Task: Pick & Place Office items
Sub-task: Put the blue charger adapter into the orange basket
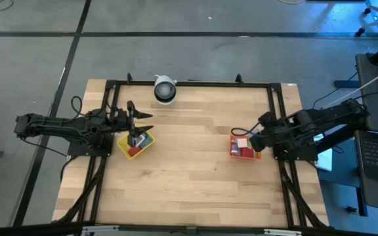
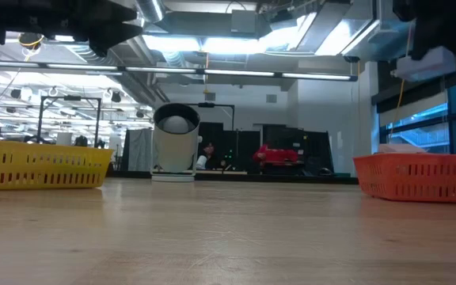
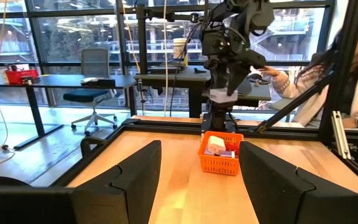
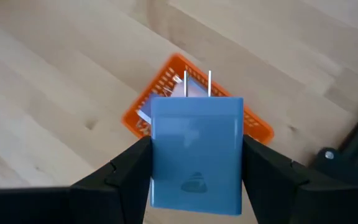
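Now mid-carry: right gripper (image 4: 194,168) jaws clamped on blue charger (image 4: 196,152), held above orange tray (image 4: 166,93) at bench right. Left gripper (image 3: 197,180) jaws released, over yellow tray (image 1: 138,145). Next prob needs releasing the charger into the orange tray.

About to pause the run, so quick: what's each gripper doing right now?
Left gripper: open and empty, above the yellow tray.
Right gripper: shut on a blue charger, above the orange tray.
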